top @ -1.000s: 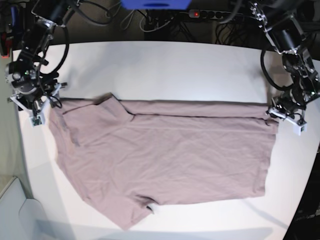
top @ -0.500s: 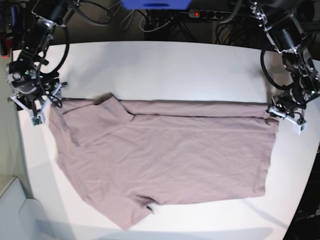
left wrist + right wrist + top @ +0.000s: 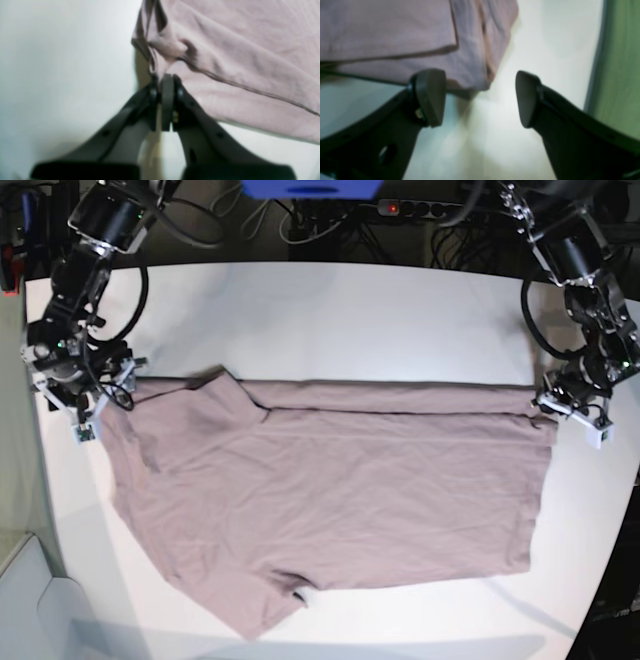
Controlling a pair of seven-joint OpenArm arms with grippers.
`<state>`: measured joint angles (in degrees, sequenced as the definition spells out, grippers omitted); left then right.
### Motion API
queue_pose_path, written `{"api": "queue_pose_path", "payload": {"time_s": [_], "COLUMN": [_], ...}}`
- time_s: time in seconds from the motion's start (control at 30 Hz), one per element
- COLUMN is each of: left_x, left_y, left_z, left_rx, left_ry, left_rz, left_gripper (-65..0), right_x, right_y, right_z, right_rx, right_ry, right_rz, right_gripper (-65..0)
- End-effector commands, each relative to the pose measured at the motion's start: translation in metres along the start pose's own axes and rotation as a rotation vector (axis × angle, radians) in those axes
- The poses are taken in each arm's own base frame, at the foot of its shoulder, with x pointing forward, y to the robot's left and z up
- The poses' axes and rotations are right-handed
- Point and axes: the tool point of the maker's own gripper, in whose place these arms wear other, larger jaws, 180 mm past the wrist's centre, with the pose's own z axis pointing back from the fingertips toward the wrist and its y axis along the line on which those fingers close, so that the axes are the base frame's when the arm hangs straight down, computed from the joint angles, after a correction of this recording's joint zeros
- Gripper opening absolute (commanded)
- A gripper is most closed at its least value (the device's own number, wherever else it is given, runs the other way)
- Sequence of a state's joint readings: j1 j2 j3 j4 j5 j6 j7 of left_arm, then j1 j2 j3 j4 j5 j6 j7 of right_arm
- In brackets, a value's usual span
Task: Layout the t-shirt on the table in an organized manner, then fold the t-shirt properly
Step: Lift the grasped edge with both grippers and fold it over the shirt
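Note:
The dusty mauve t-shirt (image 3: 330,490) lies spread flat on the white table (image 3: 350,320), its long straight edge toward the back and a sleeve at the front left. My left gripper (image 3: 556,408) sits at the shirt's back right corner. In the left wrist view it (image 3: 167,82) is shut on the bunched hem of the shirt (image 3: 237,50). My right gripper (image 3: 98,408) is at the shirt's back left corner. In the right wrist view it (image 3: 478,97) is open, and the shirt's corner (image 3: 395,32) lies just beyond the fingertips, apart from them.
A power strip (image 3: 410,208) with a red light and cables lie behind the table's back edge. A blue object (image 3: 310,188) is at the top. The table's edge and green floor (image 3: 620,62) are close beside my right gripper. A white object (image 3: 30,600) stands at the front left.
The right arm has shifted slightly down and toward the shirt's left corner. The left arm and the shirt have stayed where they were.

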<state>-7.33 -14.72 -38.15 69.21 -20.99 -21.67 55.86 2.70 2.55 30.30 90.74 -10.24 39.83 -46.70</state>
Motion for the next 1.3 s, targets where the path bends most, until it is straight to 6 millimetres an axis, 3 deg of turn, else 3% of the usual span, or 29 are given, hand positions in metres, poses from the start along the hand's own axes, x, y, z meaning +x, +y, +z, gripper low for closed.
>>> {"api": "queue_pose_path", "payload": {"time_s": [0.0,0.13,0.4,0.47,0.73,0.87,1.0,1.27], "left_x": [0.020,0.021,0.021,0.021,0.021,0.021,0.022,0.019], "left_y": [0.002,0.003,0.003,0.003,0.004,0.004,0.003,0.010], "left_z": [0.006,0.006,0.006,0.006,0.006,0.006,0.008,0.015], "left_rx": [0.002,0.003,0.005,0.005,0.005,0.005,0.006,0.023], "left_ry": [-0.050,-0.053,-0.056,-0.056,-0.056,-0.052,-0.054,-0.050], "left_rz": [-0.012,-0.012,-0.012,-0.012,-0.011,-0.011,-0.015,-0.035], "left_gripper": [-64.8,-64.8,-64.8,-64.8,-64.8,-64.8,-64.8,-64.8], "right_x": [0.013,0.015,0.019,0.019,-0.007,-0.010,-0.012,-0.015], "right_y": [-0.008,-0.007,-0.007,-0.007,-0.002,-0.002,-0.003,-0.016], "right_z": [0.003,0.002,0.001,0.001,-0.015,-0.016,-0.015,-0.012], "right_rx": [-0.016,-0.013,-0.013,-0.013,0.032,0.033,0.029,0.004], "right_ry": [-0.036,-0.039,-0.047,-0.047,0.033,0.038,0.048,0.059], "right_rz": [0.008,0.009,0.007,0.007,-0.010,-0.010,-0.007,0.007], "right_gripper": [-21.0,-23.5,-48.4,-51.9,-54.2,-54.6,-65.0,-65.0]}}
